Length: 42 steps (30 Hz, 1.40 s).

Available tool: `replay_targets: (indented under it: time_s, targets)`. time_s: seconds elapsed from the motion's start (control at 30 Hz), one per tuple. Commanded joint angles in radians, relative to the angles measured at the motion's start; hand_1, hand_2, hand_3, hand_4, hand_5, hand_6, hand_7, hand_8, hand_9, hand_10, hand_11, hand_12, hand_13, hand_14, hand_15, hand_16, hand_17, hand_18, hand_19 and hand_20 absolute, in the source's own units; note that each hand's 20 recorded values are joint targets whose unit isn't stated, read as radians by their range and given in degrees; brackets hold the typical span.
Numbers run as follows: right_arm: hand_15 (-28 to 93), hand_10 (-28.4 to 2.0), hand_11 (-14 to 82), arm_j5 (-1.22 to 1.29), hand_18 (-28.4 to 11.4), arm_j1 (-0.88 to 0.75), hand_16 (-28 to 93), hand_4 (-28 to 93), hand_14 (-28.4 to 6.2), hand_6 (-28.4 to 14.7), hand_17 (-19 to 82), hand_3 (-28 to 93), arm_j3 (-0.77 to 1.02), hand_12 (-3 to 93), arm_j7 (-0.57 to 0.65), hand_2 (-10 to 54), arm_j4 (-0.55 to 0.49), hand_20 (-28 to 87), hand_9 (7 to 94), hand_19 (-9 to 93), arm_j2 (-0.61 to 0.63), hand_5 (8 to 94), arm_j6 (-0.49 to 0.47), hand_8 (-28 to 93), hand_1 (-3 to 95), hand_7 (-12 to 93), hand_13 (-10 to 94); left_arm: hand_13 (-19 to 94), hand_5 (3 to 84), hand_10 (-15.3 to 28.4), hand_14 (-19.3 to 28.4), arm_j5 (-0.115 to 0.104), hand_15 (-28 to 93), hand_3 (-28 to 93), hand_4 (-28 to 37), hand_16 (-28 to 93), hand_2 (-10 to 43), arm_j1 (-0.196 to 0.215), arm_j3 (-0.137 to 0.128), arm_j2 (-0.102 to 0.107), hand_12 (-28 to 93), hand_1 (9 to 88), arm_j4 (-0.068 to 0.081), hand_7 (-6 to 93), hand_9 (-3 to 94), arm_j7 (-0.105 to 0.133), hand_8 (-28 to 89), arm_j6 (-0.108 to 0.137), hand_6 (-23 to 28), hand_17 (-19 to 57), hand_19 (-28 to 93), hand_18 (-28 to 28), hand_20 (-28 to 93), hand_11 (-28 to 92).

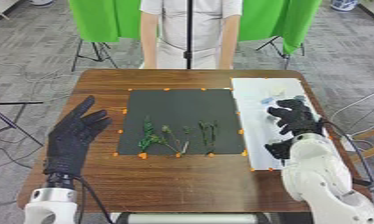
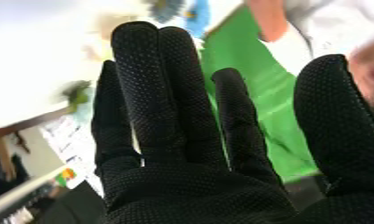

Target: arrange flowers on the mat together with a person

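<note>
A brown wooden counter (image 1: 188, 187) carries everything, the largest piece on it being a dark mat (image 1: 179, 107) that lies flat around its middle, with its own edges roughly in line with the counter's. Next in size is a long white sheet (image 1: 253, 107), which runs just beside the mat's right edge, between it and the counter's right edge, and reaches close to the counter's far right corner. The left hand (image 1: 68, 140) is over the counter's left part, apart from the mat's left edge, its fingers extended and the thumb held away from them. The right hand (image 1: 297, 119) is above the white sheet, toward the counter's right edge; it is wide, with straight, spread fingers (image 2: 148, 95) and nothing gripped. Toward the mat's near edge lie green stems: a fuller leafy stem (image 1: 148, 136) by the near left corner, a thinner branching stem (image 1: 171, 139) beside it, and a pair of slender stems (image 1: 207, 134) nearer the right edge. Pale yellow and blue blooms (image 1: 278, 92) lie near the white sheet's far edge. Smallest are the orange marks (image 1: 143, 156) dotted around the edges of mat and sheet.
</note>
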Motion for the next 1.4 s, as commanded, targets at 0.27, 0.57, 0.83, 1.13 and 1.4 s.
replay_targets:
  time_s: [0.27, 0.57, 0.83, 1.13, 1.4]
  targets:
    - [61, -17.8, 29.9, -0.182, -23.7, 0.175, 11, -23, -14.6, -1.0, 17, 72, -0.172, 15.9, 0.132, 1.6, 0.145, 15, 67.0, 61, 0.017, 42.2, -0.191, -12, 29.3, 13, 65, 29, 38.7, 20.8, 27.0, -0.02, 54, 76, -23.3, -7, 7.4, -0.002, 0.001, 0.005, 12, 23.2, 0.004, 7.5, 40.6, 0.0, -7, 0.0, 9.1, -4.7, 56, 24.6, 15, 25]
    - [59, -18.4, 26.3, -0.207, -24.4, 0.271, 10, -22, -15.1, -1.3, 17, 72, -0.27, 15.2, 0.164, 0.2, 0.223, 13, 66.3, 63, 0.013, 42.7, -0.334, -12, 33.2, 13, 65, 29, 38.8, 20.9, 26.9, -0.018, 54, 76, -23.2, -7, 7.3, 0.004, -0.006, 0.006, 12, 23.3, -0.001, 7.4, 40.7, -0.004, -7, -0.002, 9.2, -4.7, 56, 24.5, 15, 25]
    - [54, -14.2, 23.9, -0.263, -21.1, 0.29, 13, -26, -11.9, -0.3, 18, 75, -0.33, 17.9, 0.137, -4.0, 0.265, 11, 70.8, 66, 0.014, 59.2, -0.393, -12, 47.5, 24, 67, 29, 39.6, 20.7, 26.9, -0.014, 54, 76, -22.8, -7, 7.0, 0.002, -0.013, -0.003, 13, 23.5, 0.001, 7.7, 40.7, -0.011, -7, -0.015, 8.9, -4.7, 56, 24.5, 15, 26]
    - [49, -7.3, 13.1, -0.312, -16.0, 0.262, 27, -28, -3.5, 1.4, 25, 67, -0.336, 35.9, 0.121, -9.5, 0.248, 11, 87.3, 72, 0.0, 72.8, -0.363, -7, 61.8, 37, 77, 29, 39.3, 20.7, 27.0, -0.013, 54, 76, -22.7, -7, 7.0, 0.014, -0.019, -0.002, 12, 23.6, -0.008, 7.3, 40.5, -0.011, -7, -0.011, 9.1, -4.7, 56, 24.4, 15, 26]
    - [50, -7.1, 14.3, -0.345, -16.1, 0.237, 27, -28, -3.7, 1.0, 26, 67, -0.298, 36.8, 0.114, -9.5, 0.124, 11, 88.1, 73, -0.026, 74.3, -0.275, -7, 62.6, 36, 78, 29, 39.3, 20.8, 26.9, -0.012, 54, 76, -22.8, -7, 7.0, 0.027, -0.027, 0.014, 12, 23.6, -0.026, 7.3, 40.7, 0.015, -7, -0.001, 9.2, -4.7, 56, 24.4, 15, 26]
